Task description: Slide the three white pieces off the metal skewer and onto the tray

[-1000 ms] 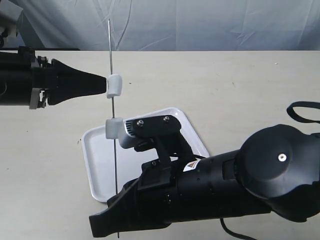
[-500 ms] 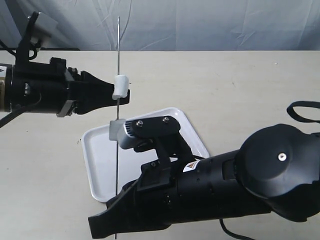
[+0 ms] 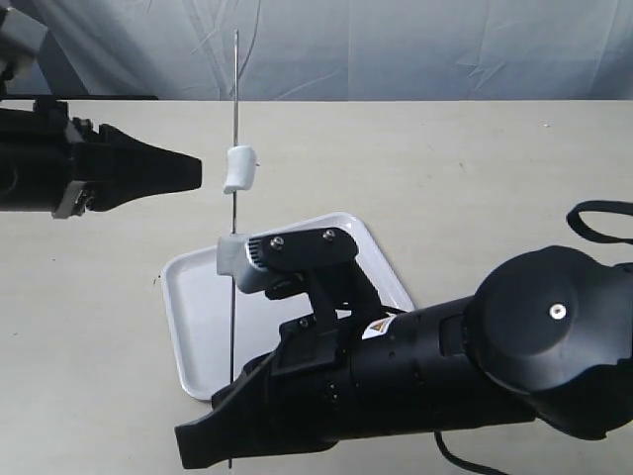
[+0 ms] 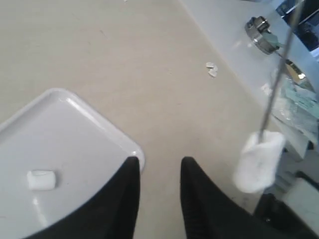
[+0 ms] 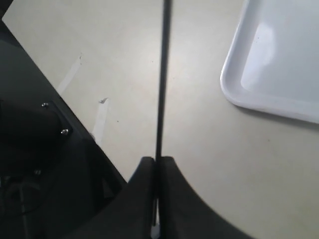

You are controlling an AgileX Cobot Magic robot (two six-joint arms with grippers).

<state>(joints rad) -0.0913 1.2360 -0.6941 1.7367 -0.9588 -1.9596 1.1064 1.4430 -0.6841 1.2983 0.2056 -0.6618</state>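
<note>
At left of frame, left claw parted and empty, just short of skewered white piece, along bottom, right claw clenched on upright metal skewer.

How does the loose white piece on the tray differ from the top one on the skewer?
The loose piece rests on the tray. The top piece is threaded on the upright skewer, up in the air. The loose piece lies long side down, while the top piece sits long side up along the skewer. Both are small white chunks.
</note>
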